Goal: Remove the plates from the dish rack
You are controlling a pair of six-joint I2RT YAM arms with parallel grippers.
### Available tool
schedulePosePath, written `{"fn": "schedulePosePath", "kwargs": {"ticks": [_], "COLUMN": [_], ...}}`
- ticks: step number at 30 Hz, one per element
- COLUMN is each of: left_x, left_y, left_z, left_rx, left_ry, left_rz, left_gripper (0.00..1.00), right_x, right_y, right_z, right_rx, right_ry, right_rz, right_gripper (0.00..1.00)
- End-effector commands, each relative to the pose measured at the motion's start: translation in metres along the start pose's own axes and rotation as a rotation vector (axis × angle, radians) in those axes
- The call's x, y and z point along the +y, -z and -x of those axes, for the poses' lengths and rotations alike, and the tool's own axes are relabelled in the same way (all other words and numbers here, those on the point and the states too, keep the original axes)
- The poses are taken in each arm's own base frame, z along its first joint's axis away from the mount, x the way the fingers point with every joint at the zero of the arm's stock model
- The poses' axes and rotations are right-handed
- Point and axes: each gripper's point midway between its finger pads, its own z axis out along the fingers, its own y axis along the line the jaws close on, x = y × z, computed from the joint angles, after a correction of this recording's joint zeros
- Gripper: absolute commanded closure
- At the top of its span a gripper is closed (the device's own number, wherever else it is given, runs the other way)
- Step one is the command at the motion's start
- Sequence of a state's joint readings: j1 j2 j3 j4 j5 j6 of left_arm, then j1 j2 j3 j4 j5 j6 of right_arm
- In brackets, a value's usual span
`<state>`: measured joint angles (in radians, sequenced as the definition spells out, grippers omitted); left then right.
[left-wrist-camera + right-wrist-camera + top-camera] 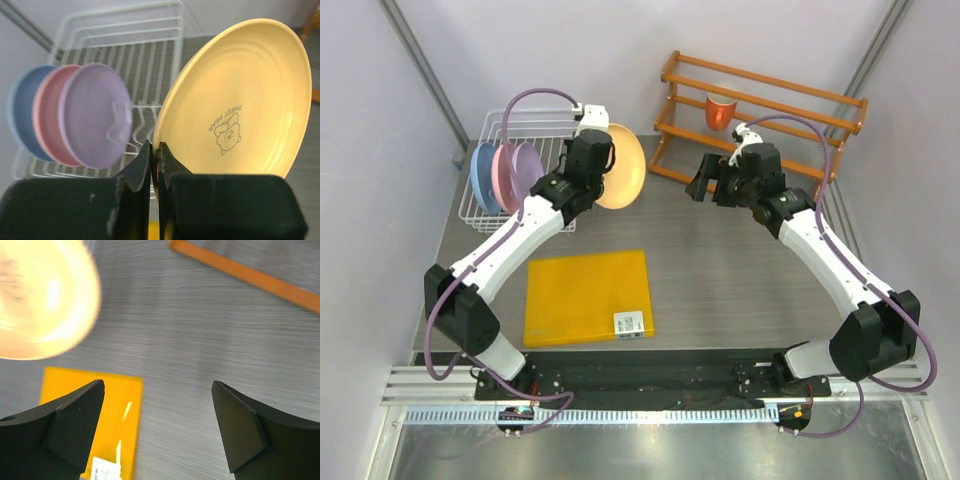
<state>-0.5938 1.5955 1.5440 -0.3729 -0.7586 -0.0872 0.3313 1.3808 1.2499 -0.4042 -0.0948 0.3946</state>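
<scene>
My left gripper [155, 150] is shut on the lower rim of the orange-yellow plate [240, 100], which it holds on edge in the air just right of the dish rack [125, 40]. From above, that plate [623, 168] hangs beside the white wire dish rack [520, 122]. Three plates stand upright in the rack's left end: light blue [478, 178], pink [504, 172] and lilac purple [528, 166]. My right gripper [703, 185] is open and empty above the table, right of the held plate. In the right wrist view the right gripper [158, 385] frames bare table, with the plate [40, 295] blurred at upper left.
A square yellow-orange mat [585, 295] with a white label lies flat on the table in front of the arms. An orange wooden stepped shelf [770, 115] stands at the back right with a red cup [720, 112] on it. Walls close in on both sides.
</scene>
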Motion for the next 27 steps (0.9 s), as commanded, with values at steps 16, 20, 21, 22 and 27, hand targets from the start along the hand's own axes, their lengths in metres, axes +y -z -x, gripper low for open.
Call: {"fn": "schedulePosePath", "kwargs": {"ticks": [16,20,21,22,27], "left_x": [-0.091,-0.092,-0.094,-0.093,-0.091], "left_y": [0.048,0.054,0.056,0.057,0.053], "left_z": [-0.035,-0.033,-0.032,-0.031,-0.041], "left_rx": [0.155,0.144,0.143,0.138,0.143], "left_ry": [0.360,0.378,0.380,0.386,0.378], "left_rz": [-0.529,-0.556,-0.569,-0.574,-0.552], "left_gripper": [1.00,1.00,1.00,1.00,0.90], "right_x": [0.016,0.011,0.011,0.013,0.006], "right_y": [-0.041,-0.049,-0.051,-0.052,-0.050], "right_z": [-0.049,-0.064,-0.067,-0.069,-0.073], "right_rx": [0.053,0.095,0.106,0.113,0.101], "right_ry": [-0.143,-0.150,-0.148,-0.148,-0.151], "right_rz": [0.110,0.100,0.107,0.117,0.094], "right_gripper": [0.10,0.36,0.63,0.78,0.99]}}
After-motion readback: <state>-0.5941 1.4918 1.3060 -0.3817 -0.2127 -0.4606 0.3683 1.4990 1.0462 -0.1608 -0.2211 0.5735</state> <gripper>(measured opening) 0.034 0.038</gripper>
